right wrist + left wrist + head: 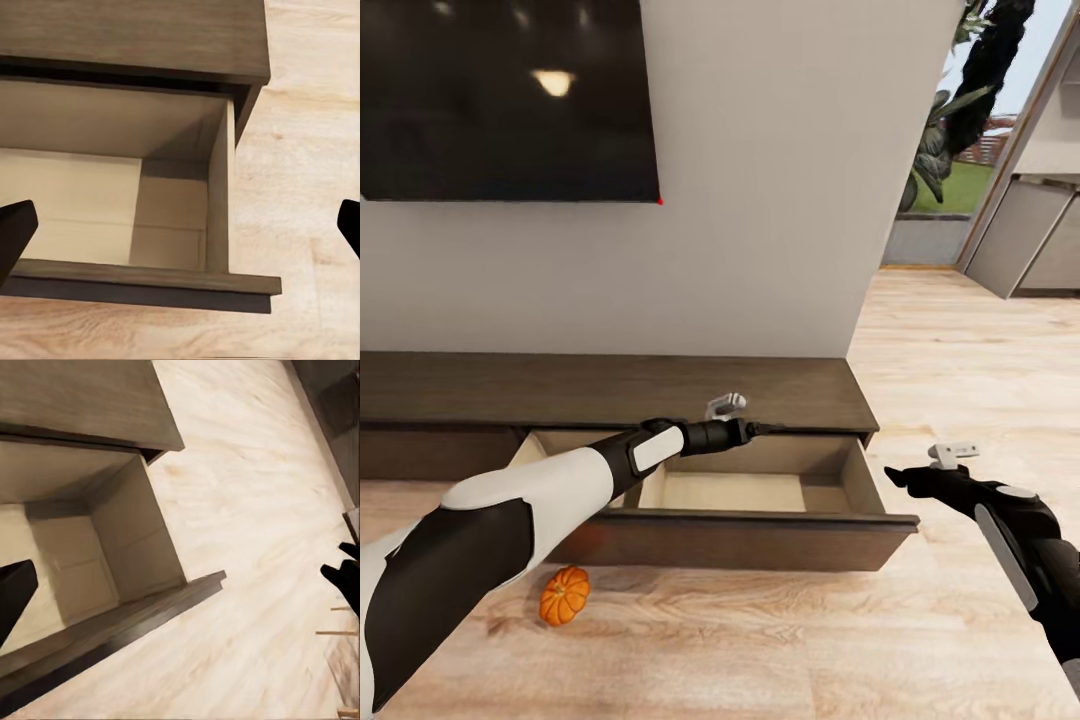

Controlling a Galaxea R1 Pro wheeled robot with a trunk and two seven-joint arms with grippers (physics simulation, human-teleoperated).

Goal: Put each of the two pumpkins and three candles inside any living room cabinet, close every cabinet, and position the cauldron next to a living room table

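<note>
One orange pumpkin (565, 595) lies on the wood floor just in front of the cabinet (610, 390), below my left forearm. The cabinet's right-hand drawer (740, 492) is pulled out, and the pale beige inside that shows holds nothing. My left gripper (760, 428) reaches over the back of this drawer, open and holding nothing. In the left wrist view its dark fingertips (16, 589) stand wide apart over the drawer's corner (135, 547). My right gripper (898, 476) hovers open just past the drawer's right front corner. The drawer (112, 202) lies under it in the right wrist view.
A black TV (510, 100) hangs on the wall above the cabinet. At the back right an opening shows a plant (960, 110) and grass, with grey kitchen units (1025, 235) beside it. Wood floor (960, 350) stretches to the right of the cabinet.
</note>
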